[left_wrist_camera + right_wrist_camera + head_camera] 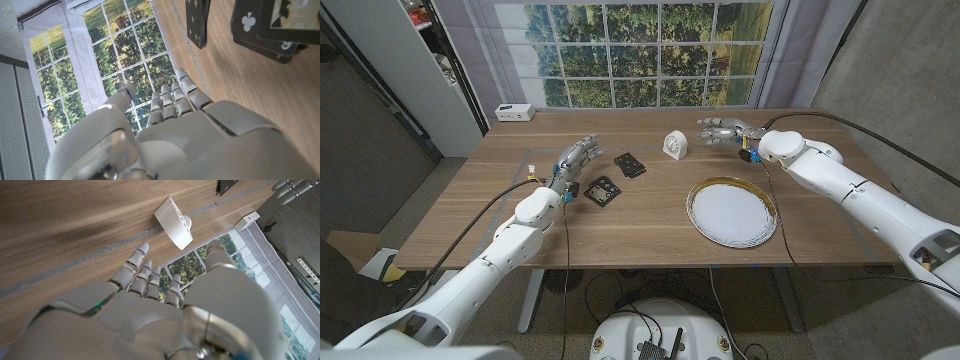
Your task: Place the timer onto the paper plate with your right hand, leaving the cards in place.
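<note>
My right hand [722, 130] hangs in the upper right of the head frame, released, fingers spread and holding nothing, just to the right of the timer [675, 144] and not touching it. The timer stands upright on the worktop [640, 215], upper middle of the frame, above and left of the paper plate [731, 212]. I judge it a light, stiff plastic shell with smooth, probably slippery faces (the wrist camera shows a small knob on one side [173, 223]). I'd pinch it across its two flat faces, low on the body, gently so it doesn't tip or skid. My left hand [573, 160] waits unclenched beside the cards [616, 176], left of centre, which I leave alone.
</note>
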You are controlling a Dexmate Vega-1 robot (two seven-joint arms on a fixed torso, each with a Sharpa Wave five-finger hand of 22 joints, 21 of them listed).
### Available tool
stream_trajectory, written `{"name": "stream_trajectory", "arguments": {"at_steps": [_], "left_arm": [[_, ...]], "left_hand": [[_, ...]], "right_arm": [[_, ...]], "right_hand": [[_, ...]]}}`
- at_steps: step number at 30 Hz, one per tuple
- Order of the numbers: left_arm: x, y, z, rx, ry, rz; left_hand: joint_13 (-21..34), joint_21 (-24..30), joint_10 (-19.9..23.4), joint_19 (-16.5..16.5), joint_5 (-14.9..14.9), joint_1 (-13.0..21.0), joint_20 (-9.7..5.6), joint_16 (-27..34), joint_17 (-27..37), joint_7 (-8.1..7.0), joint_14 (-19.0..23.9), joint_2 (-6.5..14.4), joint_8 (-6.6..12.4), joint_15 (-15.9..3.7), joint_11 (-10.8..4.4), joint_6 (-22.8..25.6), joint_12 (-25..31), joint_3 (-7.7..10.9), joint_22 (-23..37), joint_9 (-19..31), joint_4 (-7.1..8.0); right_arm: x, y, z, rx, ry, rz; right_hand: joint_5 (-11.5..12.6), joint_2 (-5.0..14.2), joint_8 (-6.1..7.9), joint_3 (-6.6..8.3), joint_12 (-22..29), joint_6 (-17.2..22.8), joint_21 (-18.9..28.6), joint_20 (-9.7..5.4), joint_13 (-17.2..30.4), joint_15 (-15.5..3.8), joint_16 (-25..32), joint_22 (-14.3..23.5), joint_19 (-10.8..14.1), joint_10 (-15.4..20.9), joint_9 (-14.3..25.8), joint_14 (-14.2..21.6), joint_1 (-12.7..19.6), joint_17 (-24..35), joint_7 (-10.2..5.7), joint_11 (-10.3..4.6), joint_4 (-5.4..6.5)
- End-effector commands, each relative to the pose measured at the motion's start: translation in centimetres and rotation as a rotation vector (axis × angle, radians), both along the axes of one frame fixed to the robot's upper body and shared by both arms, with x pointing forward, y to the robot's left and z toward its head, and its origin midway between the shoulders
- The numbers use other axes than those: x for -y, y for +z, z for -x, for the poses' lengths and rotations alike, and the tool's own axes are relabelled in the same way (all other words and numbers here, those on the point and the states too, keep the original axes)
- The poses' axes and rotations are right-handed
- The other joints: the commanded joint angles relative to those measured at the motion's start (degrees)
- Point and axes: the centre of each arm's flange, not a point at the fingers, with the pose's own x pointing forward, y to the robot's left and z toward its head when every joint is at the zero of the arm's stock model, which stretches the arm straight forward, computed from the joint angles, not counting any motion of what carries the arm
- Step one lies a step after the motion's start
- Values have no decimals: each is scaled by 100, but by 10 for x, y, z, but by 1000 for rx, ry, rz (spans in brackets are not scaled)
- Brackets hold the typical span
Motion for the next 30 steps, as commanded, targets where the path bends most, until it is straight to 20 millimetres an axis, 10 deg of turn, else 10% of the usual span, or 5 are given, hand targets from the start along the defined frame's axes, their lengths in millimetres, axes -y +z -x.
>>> {"name": "stream_trajectory", "arguments": {"at_steps": [1,12,14,19,30], "left_arm": [[-4,-5,-1,-3,-3,9],[-7,-11,1,-11,3,23],[-8,-12,1,-12,4,25],[-9,-12,1,-8,1,26],[-11,-14,-1,-16,7,37]], "left_hand": [[20,-7,48,-25,12,-25,-20,-1,15,-3,1,-14,32,22,1,52,23,3,31,12,16],[41,-27,56,-24,14,-17,-11,-2,10,11,8,-7,32,25,5,69,29,13,32,16,-3],[43,-30,58,-23,14,-18,-11,-1,10,20,12,-7,32,27,2,71,31,13,33,16,-4],[51,-35,71,-17,13,-21,-11,1,10,19,16,-6,32,38,3,78,37,14,33,18,-6],[68,-49,76,-9,12,-33,-3,5,13,17,27,-6,32,35,24,92,41,11,35,20,-6]], "right_arm": [[-36,22,-7,-12,-130,135],[-55,23,-28,-42,-154,168],[-60,23,-33,-50,-154,174],[-68,22,-44,-77,-140,184],[-82,23,-62,-95,-133,200]], "right_hand": [[6,-126,-7,-76,27,-59,-12,49,20,16,29,17,28,25,36,61,-7,11,71,58,5],[32,-176,38,-131,24,-2,-30,81,12,85,51,23,99,65,45,148,-34,14,199,116,16],[46,-178,57,-154,18,30,-51,82,16,89,47,26,117,77,42,153,-37,21,733,115,23],[56,-176,20,-170,12,-72,-67,93,25,138,41,28,141,77,42,153,-23,28,278,145,23],[59,-190,48,-201,25,-38,-51,109,31,172,71,30,239,124,49,244,-42,34,492,186,34]]}}
